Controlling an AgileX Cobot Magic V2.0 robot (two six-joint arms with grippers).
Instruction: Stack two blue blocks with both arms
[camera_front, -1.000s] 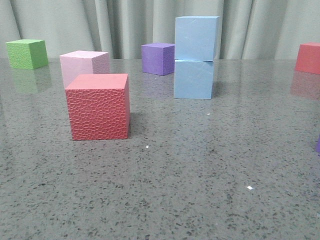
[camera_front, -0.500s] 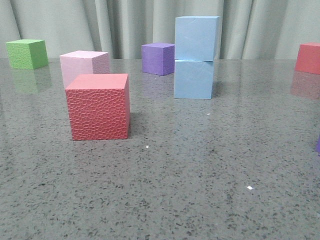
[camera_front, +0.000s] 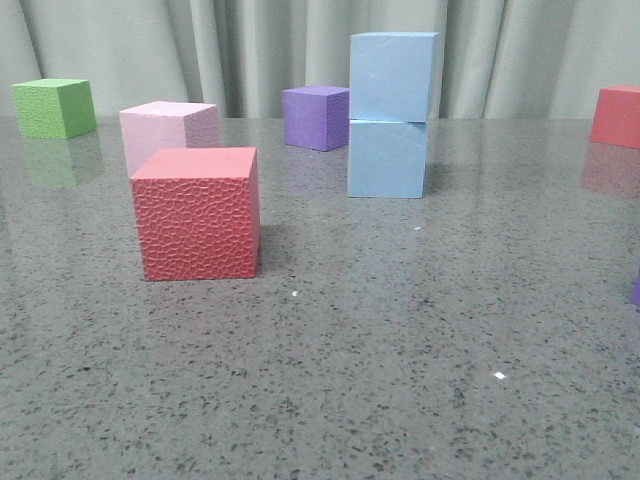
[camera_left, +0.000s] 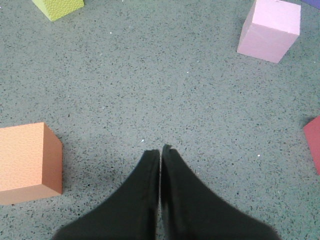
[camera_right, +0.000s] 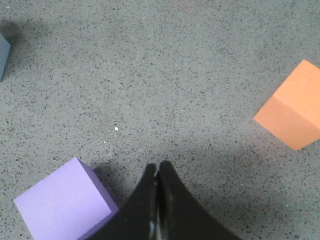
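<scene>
Two light blue blocks stand as a stack at the back middle of the table: the upper blue block rests squarely on the lower blue block. Neither gripper shows in the front view. My left gripper is shut with nothing between its fingers, hovering over bare table. My right gripper is likewise shut and empty, beside a light purple cube. A dark blue-grey corner shows at the edge of the right wrist view; I cannot tell what it is.
A red textured cube stands front left, a pink cube behind it, a green cube far left, a purple cube beside the stack, a red cube far right. Orange cubes lie near each gripper.
</scene>
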